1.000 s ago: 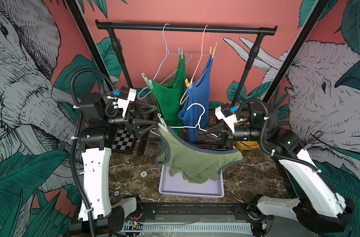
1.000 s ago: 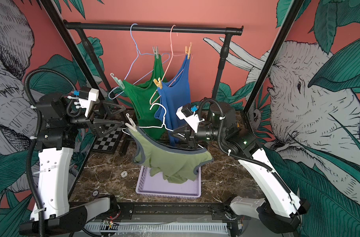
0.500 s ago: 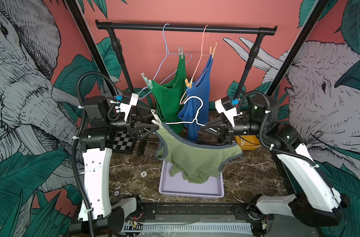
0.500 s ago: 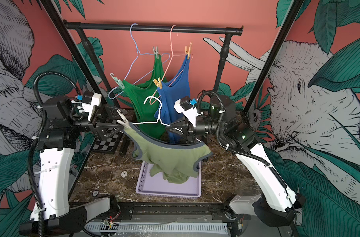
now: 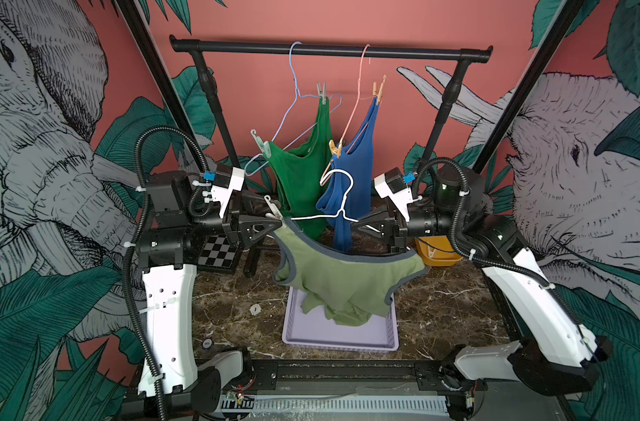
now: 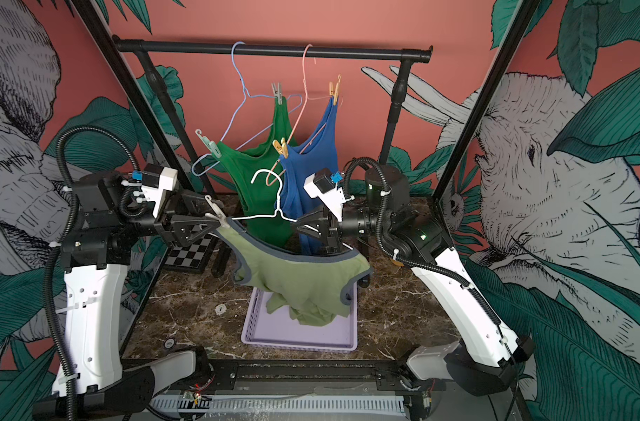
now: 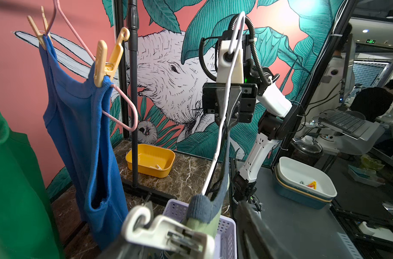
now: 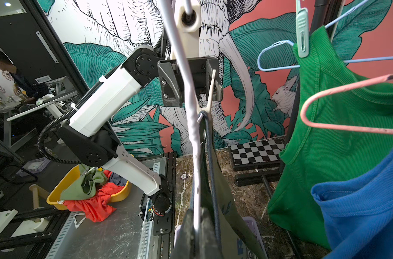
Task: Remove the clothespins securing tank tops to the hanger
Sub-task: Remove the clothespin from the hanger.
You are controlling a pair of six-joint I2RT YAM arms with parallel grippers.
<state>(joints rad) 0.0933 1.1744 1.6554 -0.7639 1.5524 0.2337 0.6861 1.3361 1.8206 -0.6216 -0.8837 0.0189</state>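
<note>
In the last second my left fingers (image 5: 274, 224) have come in from the left side of the bench (image 5: 231, 302). They have narrowed from wide to about half, bracketing the white pin (image 5: 271, 208). That pin clips the olive top (image 5: 344, 280) to the left end of the white hanger (image 5: 333, 215). In the right wrist view I see a gap between the fingers, with the pin (image 8: 210, 94) lying against one of them only. I judge it framed but not yet squeezed.

The hanger has risen a little and hangs in mid-air over the middle of the bench. The olive top sags from it into the basket (image 5: 340, 346) at the front edge. My right fingers (image 5: 360, 224) have stayed clamped on the hanger's right end, which braces it for the pinch. I see no pin at that end, though the fingers hide part of it.

So this pin should be next off. Closing further should spread its mouth, and the top may then slip down into the basket.

At the back edge, four pins hang untouched under the rail (image 5: 329, 49). The mint pin (image 5: 262, 144) and grey pin (image 5: 322, 94) are on the green top (image 5: 303, 182). The yellow pin (image 5: 334, 148) and beige pin (image 5: 379, 89) are on the blue top (image 5: 355, 175).
</note>
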